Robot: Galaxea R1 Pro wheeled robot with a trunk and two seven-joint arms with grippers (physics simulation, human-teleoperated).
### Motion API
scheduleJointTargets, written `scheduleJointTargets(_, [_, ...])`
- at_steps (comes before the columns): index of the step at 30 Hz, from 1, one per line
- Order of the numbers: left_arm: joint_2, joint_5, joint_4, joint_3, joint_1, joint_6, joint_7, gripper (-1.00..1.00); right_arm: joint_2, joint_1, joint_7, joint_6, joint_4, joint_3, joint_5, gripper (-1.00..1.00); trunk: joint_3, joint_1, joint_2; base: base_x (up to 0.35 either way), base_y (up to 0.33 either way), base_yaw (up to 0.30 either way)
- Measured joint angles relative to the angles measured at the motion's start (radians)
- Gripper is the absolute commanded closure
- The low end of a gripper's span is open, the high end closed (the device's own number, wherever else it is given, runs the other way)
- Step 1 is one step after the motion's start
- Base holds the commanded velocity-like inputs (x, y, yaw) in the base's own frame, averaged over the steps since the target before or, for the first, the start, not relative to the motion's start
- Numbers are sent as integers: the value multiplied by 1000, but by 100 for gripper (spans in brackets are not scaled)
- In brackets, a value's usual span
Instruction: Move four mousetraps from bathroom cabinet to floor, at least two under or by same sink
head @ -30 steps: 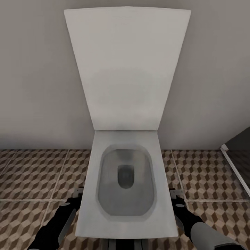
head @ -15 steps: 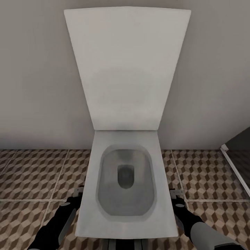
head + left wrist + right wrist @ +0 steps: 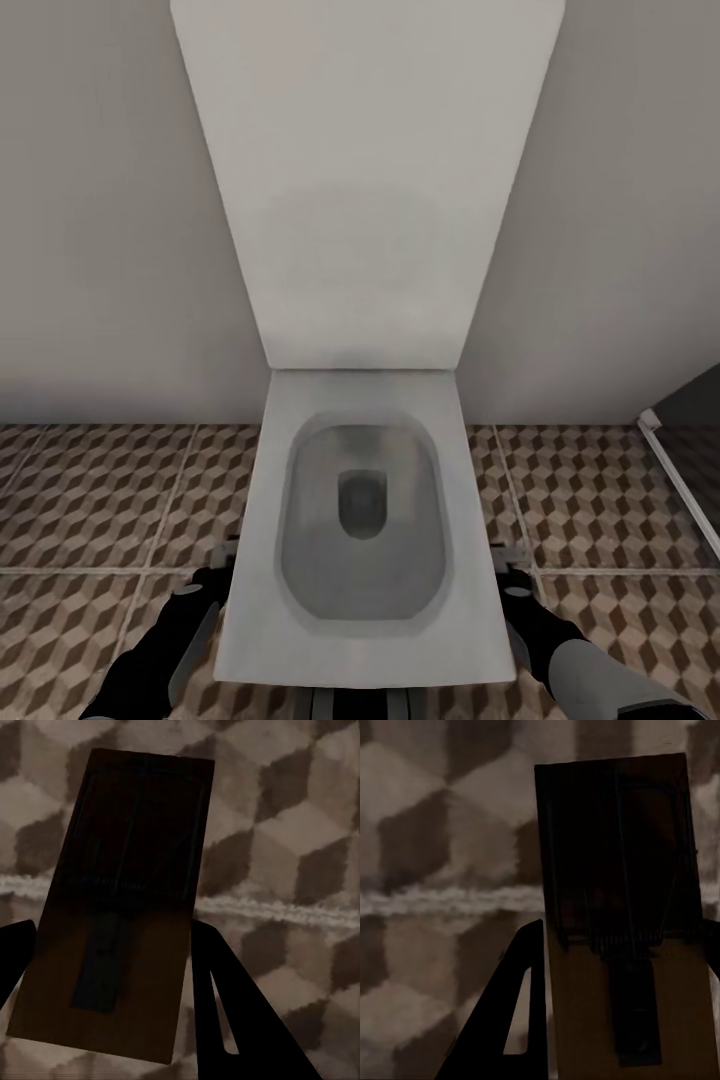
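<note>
A stiff, light mousetrap (image 3: 112, 907) is held edgewise in the left gripper (image 3: 112, 967), another (image 3: 622, 915) apparently likewise in the right gripper (image 3: 622, 1005), above floor (image 3: 90, 500) beside toilet (image 3: 365, 560).

Head looks down; wrists close over same bathroom floor (image 3: 90, 500).

No readable text or labels.
</note>
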Motion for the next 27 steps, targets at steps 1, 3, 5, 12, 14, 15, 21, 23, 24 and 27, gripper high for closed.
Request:
scheduleJointTargets(1, [0, 0, 0, 0, 0, 0, 0, 100, 0, 0, 0, 0, 0, 0, 0, 100, -4, 0, 0, 0, 0, 0])
scheduleJointTargets(3, [0, 0, 1, 0, 0, 0, 0, 100, 0, 0, 0, 1, 0, 0, 0, 100, -12, 1, -1, 0, 0, 0])
scheduleJointTargets(5, [1, 0, 1, 0, 0, 0, 0, 100, 0, 0, 0, 0, 0, 0, 0, 100, -19, 2, -1, 0, 0, 0])
scheduleJointTargets(12, [5, 0, 0, 1, 0, -1, 0, 100, -2, 0, -1, -3, 0, 0, -1, 100, -23, 3, -1, 0, 0, 0])
scheduleJointTargets(14, [5, 1, 0, 1, 0, -1, 0, 100, -2, 0, 0, -4, 0, 0, -1, 100, -23, 3, -1, 0, 0, 0])
scheduleJointTargets(15, [5, 1, 0, 1, 0, -1, 0, 100, -2, 0, 0, -5, 0, 0, -2, 100, -23, 3, -1, 0, 0, 0])
scheduleJointTargets(21, [8, 1, -1, 2, 0, -1, 0, 100, -8, 0, -1, -6, 0, 0, -3, 100, -23, 3, -1, 0, 0, 0])
scheduleJointTargets(23, [11, 1, -1, 2, 0, -1, 0, 100, -13, 0, -1, -7, 1, 0, -4, 100, -23, 3, -1, 0, 0, 0])
scheduleJointTargets(24, [14, 1, -2, 2, 0, -1, 0, 100, -17, 0, -1, -7, 1, -1, -5, 100, -23, 3, -1, 0, 0, 0])
scheduleJointTargets(27, [24, 2, -2, 2, 0, -1, 0, 100, -35, 0, -1, -9, 1, -2, -7, 100, -23, 3, -1, 0, 0, 0])
